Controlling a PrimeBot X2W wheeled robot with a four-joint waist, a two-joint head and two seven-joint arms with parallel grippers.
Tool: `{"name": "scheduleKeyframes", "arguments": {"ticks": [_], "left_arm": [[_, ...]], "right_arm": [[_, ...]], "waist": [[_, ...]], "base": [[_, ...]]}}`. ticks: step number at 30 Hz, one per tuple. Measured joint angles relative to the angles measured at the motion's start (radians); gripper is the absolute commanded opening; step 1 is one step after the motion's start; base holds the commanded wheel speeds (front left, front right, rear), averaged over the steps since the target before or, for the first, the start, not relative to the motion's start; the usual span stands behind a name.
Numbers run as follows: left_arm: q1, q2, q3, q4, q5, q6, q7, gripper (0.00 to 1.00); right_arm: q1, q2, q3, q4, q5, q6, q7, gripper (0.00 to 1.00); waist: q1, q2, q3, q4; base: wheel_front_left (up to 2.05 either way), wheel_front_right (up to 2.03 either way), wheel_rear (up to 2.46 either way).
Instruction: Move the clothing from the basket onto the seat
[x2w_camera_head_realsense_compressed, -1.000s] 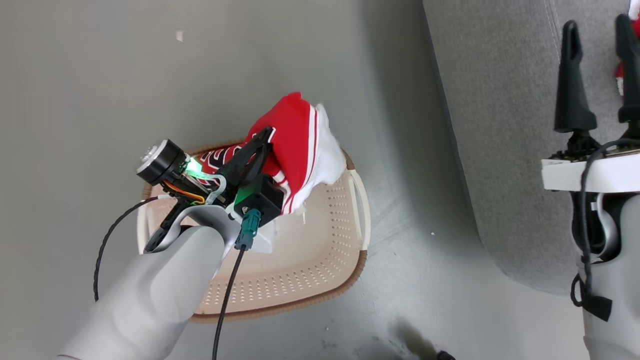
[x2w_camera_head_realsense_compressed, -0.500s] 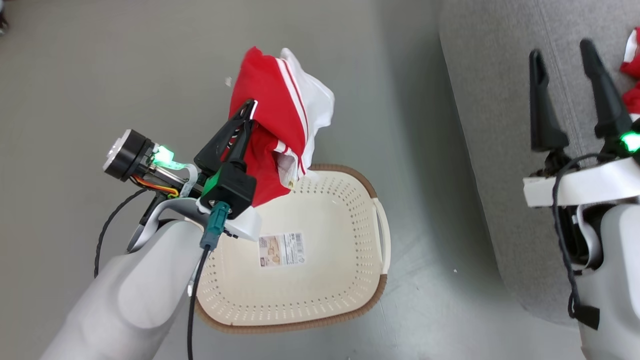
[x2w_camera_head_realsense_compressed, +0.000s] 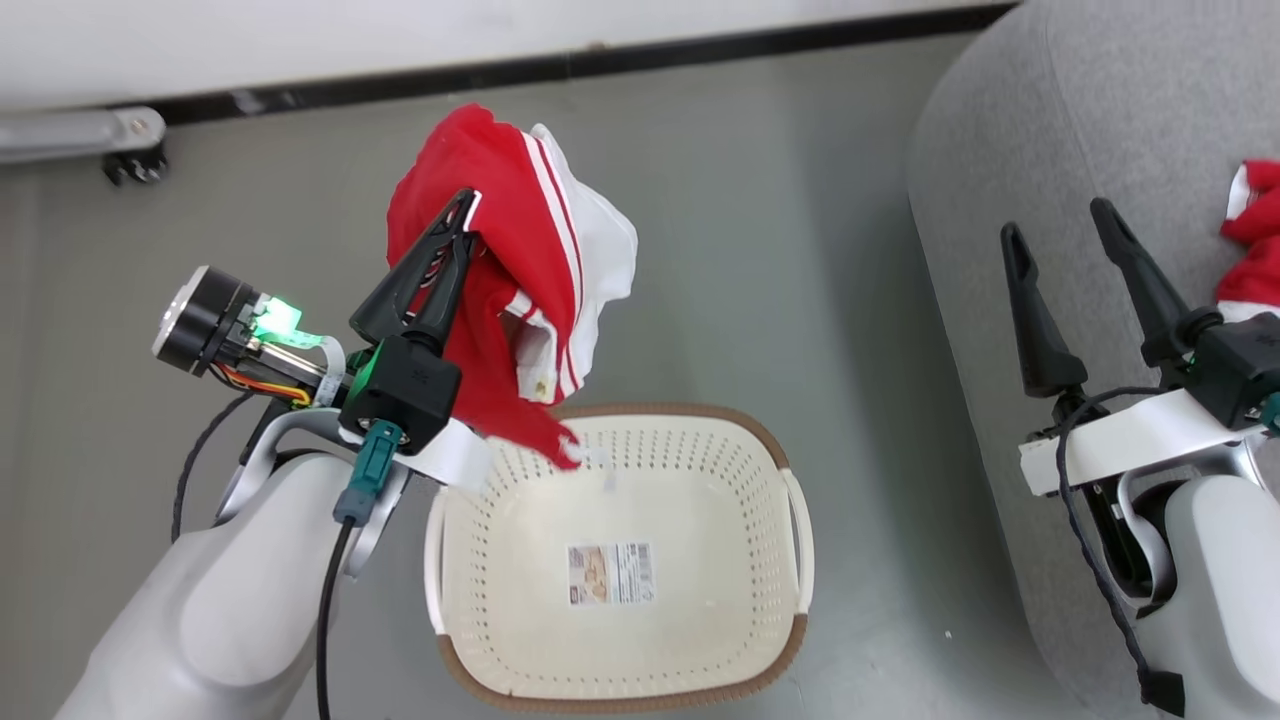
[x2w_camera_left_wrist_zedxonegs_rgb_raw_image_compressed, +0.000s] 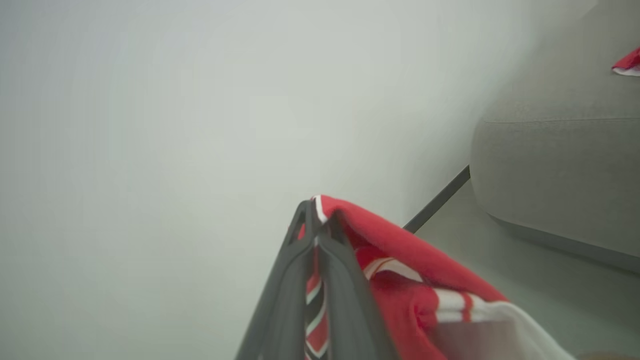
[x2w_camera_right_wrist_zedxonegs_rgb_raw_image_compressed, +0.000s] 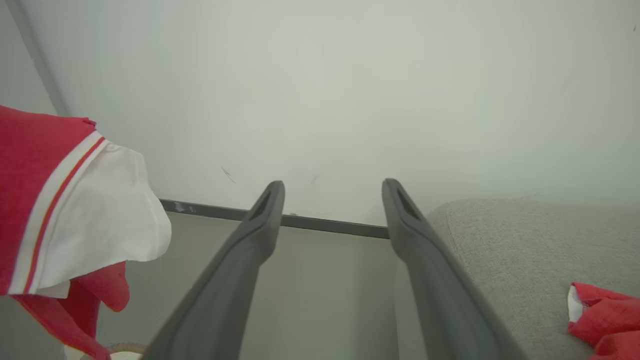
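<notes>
Pinching a fold of the red garment (x2w_camera_head_realsense_compressed: 500, 300) between fingers drawn almost flat together, the left gripper (x2w_camera_head_realsense_compressed: 465, 215) holds the cloth up. In the left wrist view the gripper (x2w_camera_left_wrist_zedxonegs_rgb_raw_image_compressed: 320, 212) shows black-and-white print squeezed in the narrow slit, and the garment (x2w_camera_left_wrist_zedxonegs_rgb_raw_image_compressed: 400, 250) spills off toward 4 o'clock. Its white-striped panel hangs to the right of the fingers, and its lowest red corner hangs in line with the far rim of the laundry basket (x2w_camera_head_realsense_compressed: 700, 450), at 11 o'clock from the basket's middle. A second ago the bundle was lying on that rim; now it is lifted off and the basket holds nothing but a label (x2w_camera_head_realsense_compressed: 610, 573) on its bottom. The head camera has also swung since then, bringing a black baseboard (x2w_camera_head_realsense_compressed: 600, 62) into view at 12 o'clock.

The right gripper (x2w_camera_head_realsense_compressed: 1055, 220) stands wide open with nothing between its fingers (x2w_camera_right_wrist_zedxonegs_rgb_raw_image_compressed: 250, 250), over the edge of the grey seat (x2w_camera_head_realsense_compressed: 1100, 120) at 3 o'clock. Another red garment (x2w_camera_head_realsense_compressed: 1250, 250) lies on the seat, at 2 o'clock from that gripper.
</notes>
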Motion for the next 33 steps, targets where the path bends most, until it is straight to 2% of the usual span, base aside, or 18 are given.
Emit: {"name": "scheduleKeyframes", "arguments": {"ticks": [7, 17, 29, 33], "left_arm": [[0.018, 0.015, 0.007, -0.049, -0.01, -0.014, 0.0, 0.0], [0.021, 0.031, -0.004, -0.082, -0.034, -0.052, -0.001, 0.0], [0.034, -0.001, -0.037, -0.076, -0.056, -0.089, 0.002, 0.0], [0.034, -0.013, -0.051, -0.068, -0.061, -0.101, 0.016, 0.0]], "right_arm": [[0.041, -0.022, 0.043, 0.03, -0.007, 0.0, 0.0, 1.0], [0.086, -0.058, 0.168, 0.065, -0.007, 0.0, 0.0, 1.0], [0.123, -0.082, 0.408, 0.1, 0.041, 0.0, 0.0, 1.0], [0.122, -0.079, 0.525, 0.106, 0.084, 0.0, 0.0, 1.0]], "waist": [[0.0, 0.0, -0.085, 0.026], [0.0, 0.0, -0.199, 0.057], [0.0, 0.0, -0.311, 0.085], [0.0, 0.0, -0.34, 0.092]], "base": [[0.0, 0.0, 0.0], [0.0, 0.0, 0.0], [0.0, 0.0, 0.0], [0.0, 0.0, 0.0]]}}
